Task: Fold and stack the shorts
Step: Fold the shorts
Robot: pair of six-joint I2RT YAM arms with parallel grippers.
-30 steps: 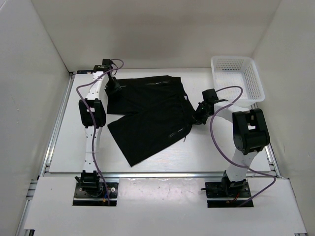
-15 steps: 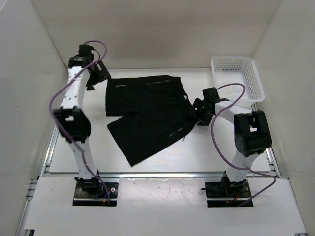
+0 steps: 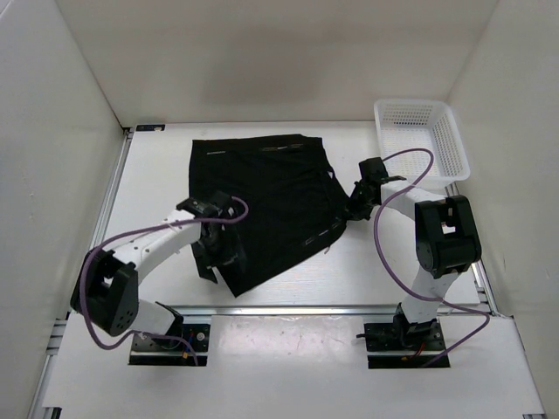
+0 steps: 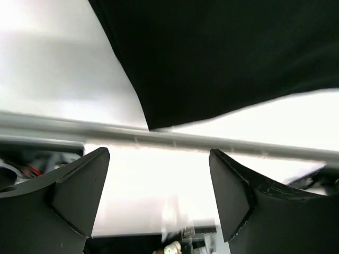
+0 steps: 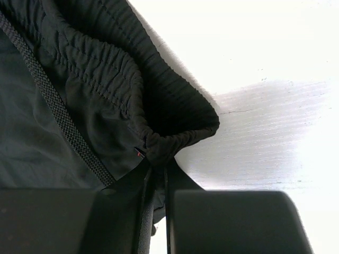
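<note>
The black shorts (image 3: pixel 271 192) lie spread on the white table, with the waistband to the right and the legs to the left and front. My left gripper (image 3: pixel 217 264) hovers low over the front leg's left edge, pointing toward the near rail. In the left wrist view it (image 4: pixel 159 159) is open and empty, with the leg's corner (image 4: pixel 153 124) just beyond the fingers. My right gripper (image 3: pixel 353 208) is shut on the gathered waistband (image 5: pixel 175 135) at the shorts' right edge, close to the table. The drawstring (image 5: pixel 58 116) runs beside it.
A white plastic mesh basket (image 3: pixel 422 133) stands at the back right corner. A metal rail (image 4: pixel 222 144) runs along the table's near edge. White walls enclose the left, back and right sides.
My left arm swung from the back left corner to the front leg of the shorts near the front edge. The right gripper stayed on the waistband.
</note>
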